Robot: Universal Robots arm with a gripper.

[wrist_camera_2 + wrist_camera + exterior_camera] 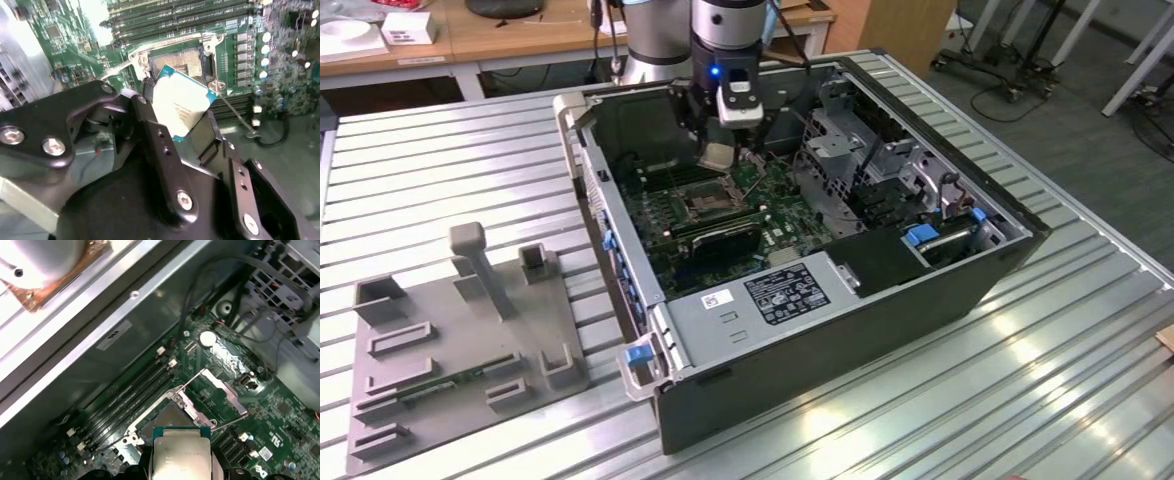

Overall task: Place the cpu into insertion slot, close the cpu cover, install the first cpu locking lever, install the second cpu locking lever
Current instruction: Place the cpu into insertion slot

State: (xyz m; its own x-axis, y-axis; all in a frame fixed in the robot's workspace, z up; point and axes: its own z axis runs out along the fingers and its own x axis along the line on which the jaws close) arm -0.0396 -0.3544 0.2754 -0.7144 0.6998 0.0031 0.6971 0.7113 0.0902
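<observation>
Above the green printed motherboard inside the open black sheet-steel computer case, the black angular gripper hangs at about twelve o'clock of the socket in the exterior view. Its fingers are narrowed onto the cpu, a small flat square chip with a dull silver-grey metal top and a teal-edged base, pinched by two opposite edges; both wrist views show the chip in this grip, apart from the board. The insertion slot, a square socket with a dark pin field and silvery rim, lies uncovered beneath it. The cpu cover, a thin silvery metal frame plate with a cut-out middle, stands swung open beside the socket. A thin steel wire lever juts free next to the rim. Long narrow black memory slots run at five o'clock of the socket. The case rests on a ribbed aluminium table; a matte grey moulded fixture plate lies at nine o'clock of the case.
</observation>
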